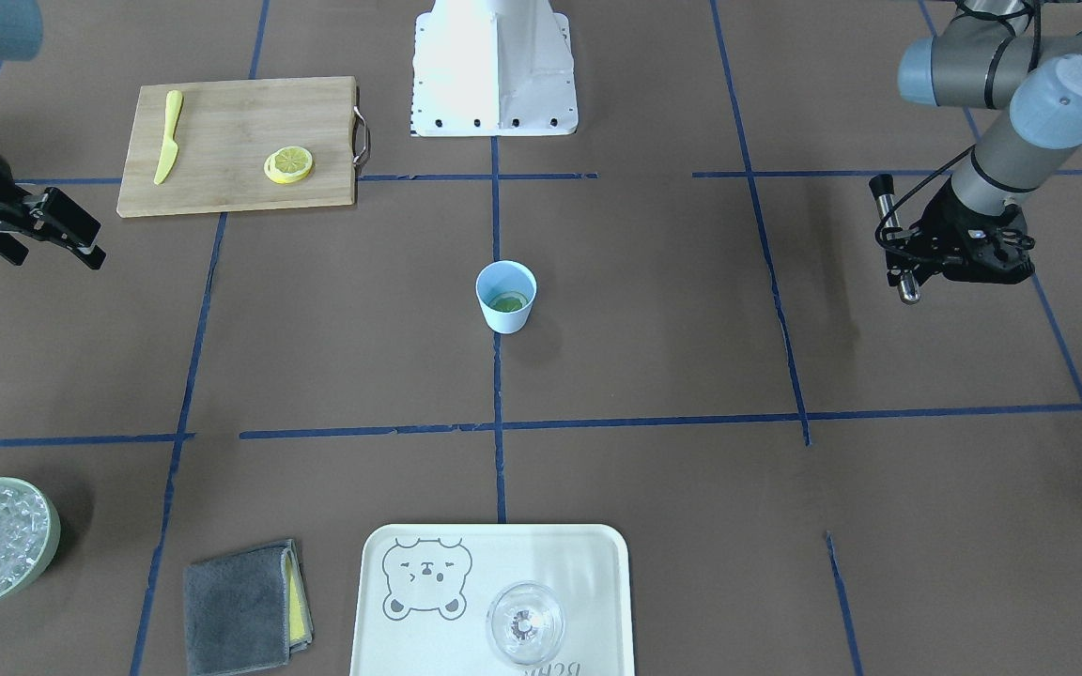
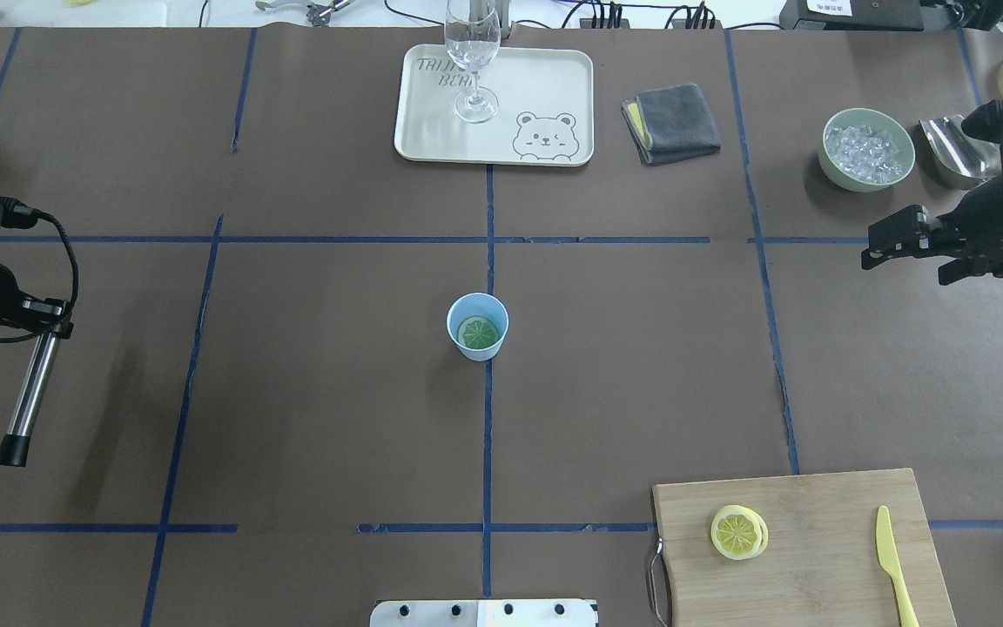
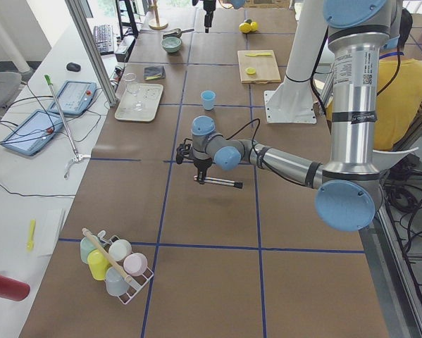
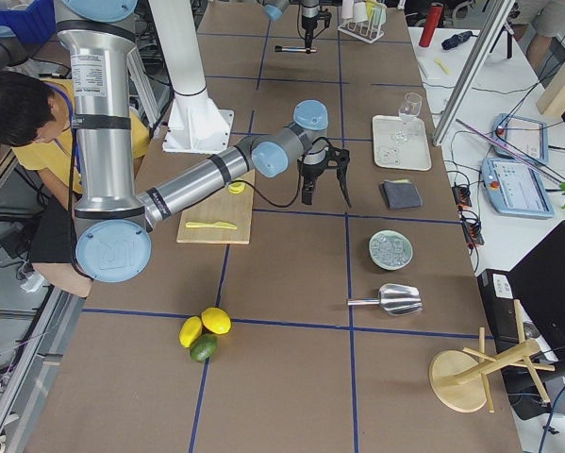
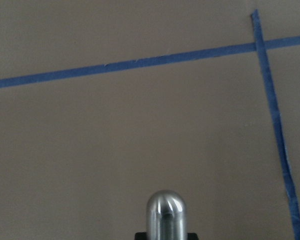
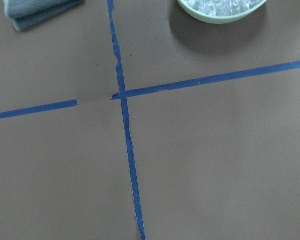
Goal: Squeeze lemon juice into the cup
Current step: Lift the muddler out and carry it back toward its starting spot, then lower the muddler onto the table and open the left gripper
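Note:
The pale blue cup [image 1: 506, 319] [image 2: 478, 347] stands upright at the middle of the table, on a blue tape line. One lemon slice [image 1: 509, 301] [image 2: 478, 332] lies flat inside it and looks greenish. The other lemon slice [image 1: 288, 164] [image 2: 738, 531] lies on the wooden cutting board [image 1: 231, 178]. My left gripper [image 1: 896, 252] [image 2: 50, 324] is far to the cup's side, shut on a metal rod with a black tip [image 2: 24, 401] [image 5: 165, 215]. My right gripper [image 1: 57, 259] [image 2: 906, 261] is open and empty, far from the cup on the other side.
A yellow knife [image 2: 893, 566] lies on the board. A tray [image 2: 545, 78] with a clear glass [image 2: 474, 52], a grey cloth [image 2: 674, 122], a green bowl of ice [image 2: 867, 148] [image 6: 220, 10] and a metal scoop [image 2: 945, 152] line the far edge.

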{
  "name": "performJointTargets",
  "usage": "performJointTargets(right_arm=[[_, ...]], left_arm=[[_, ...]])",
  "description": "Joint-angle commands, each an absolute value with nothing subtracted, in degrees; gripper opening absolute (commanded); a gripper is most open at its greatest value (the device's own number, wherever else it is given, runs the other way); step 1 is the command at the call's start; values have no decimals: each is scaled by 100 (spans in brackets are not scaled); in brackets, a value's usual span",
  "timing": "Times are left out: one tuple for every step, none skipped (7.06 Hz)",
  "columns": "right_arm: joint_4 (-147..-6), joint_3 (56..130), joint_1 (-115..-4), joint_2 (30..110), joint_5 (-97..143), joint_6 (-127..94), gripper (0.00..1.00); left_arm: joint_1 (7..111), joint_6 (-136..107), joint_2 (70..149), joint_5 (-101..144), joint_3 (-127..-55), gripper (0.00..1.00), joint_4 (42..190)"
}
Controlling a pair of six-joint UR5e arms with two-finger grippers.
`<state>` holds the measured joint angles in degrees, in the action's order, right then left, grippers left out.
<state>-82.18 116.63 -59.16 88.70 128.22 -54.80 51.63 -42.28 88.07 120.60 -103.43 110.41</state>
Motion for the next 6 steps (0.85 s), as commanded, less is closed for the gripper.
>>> performJointTargets(right_arm=[[-8218,11698,-5924,8886,12841,-5458,100],[-8218,11707,-5924,8886,12841,-5458,100],[-8218,11707,-5924,8886,12841,-5458,100],[-8218,11698,-5924,8886,12841,-5458,100],[-8218,11698,-5924,8886,12841,-5467,100],[-8218,11698,-5924,8886,12841,-5467,100]], left_arm=[[5142,-4228,9060,12076,-9995,0,11022],[5142,-4158,9105,12050,-9915,0,11021],[5142,-4157,9184,12059,-9775,0,11039],[5142,-4209,9306,12059,-9669,0,11022],[5150,-4236,9299,12067,-9607,0,11013],[5159,-4262,9299,12076,-9580,0,11004]])
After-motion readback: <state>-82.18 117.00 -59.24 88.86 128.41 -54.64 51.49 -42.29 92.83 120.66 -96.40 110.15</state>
